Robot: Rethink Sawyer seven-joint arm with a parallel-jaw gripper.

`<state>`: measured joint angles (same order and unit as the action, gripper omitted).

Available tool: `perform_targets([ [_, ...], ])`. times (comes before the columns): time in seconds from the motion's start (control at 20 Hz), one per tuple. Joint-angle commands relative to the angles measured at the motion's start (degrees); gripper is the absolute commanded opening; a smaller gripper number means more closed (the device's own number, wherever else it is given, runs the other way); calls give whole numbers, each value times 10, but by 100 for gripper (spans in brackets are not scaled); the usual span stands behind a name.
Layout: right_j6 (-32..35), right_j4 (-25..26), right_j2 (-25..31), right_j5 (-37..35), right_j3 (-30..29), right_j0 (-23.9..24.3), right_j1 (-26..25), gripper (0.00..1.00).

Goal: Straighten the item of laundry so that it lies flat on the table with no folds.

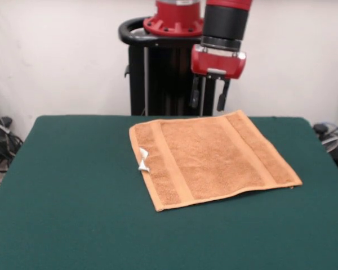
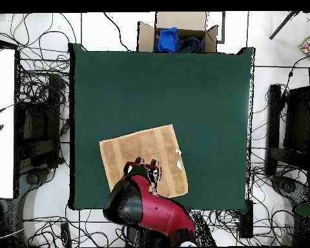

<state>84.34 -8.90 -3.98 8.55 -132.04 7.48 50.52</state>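
The orange-tan towel [image 1: 212, 159] lies spread flat on the dark green table [image 1: 73, 197], slightly turned, with woven bands near its left and right edges. Its small white tag [image 1: 143, 160] sticks out at the left edge. In the overhead view the towel [image 2: 135, 152] lies near the robot's side of the table [image 2: 157, 84], with the tag [image 2: 179, 159] at its right edge. My gripper [image 1: 209, 98] hangs above the towel's far edge, apart from it, with its two black fingers [image 1: 222, 97] spread and nothing between them. In the overhead view it [image 2: 145, 165] sits over the towel's near part.
The robot's black pedestal [image 1: 158, 73] stands behind the table's far edge. In the overhead view a cardboard box [image 2: 177, 35] with blue and dark cloth stands past the table's far edge. Cables lie on the floor all around, and dark stands flank both sides.
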Motion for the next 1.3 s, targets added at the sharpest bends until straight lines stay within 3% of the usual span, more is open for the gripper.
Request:
perform_targets([
  [0.05,119,16,32,-30,-23,5,-5,100],
  [0.8,127,23,40,-18,-32,15,-3,100],
  [1.3,112,55,55,-35,-28,57,9,100],
])
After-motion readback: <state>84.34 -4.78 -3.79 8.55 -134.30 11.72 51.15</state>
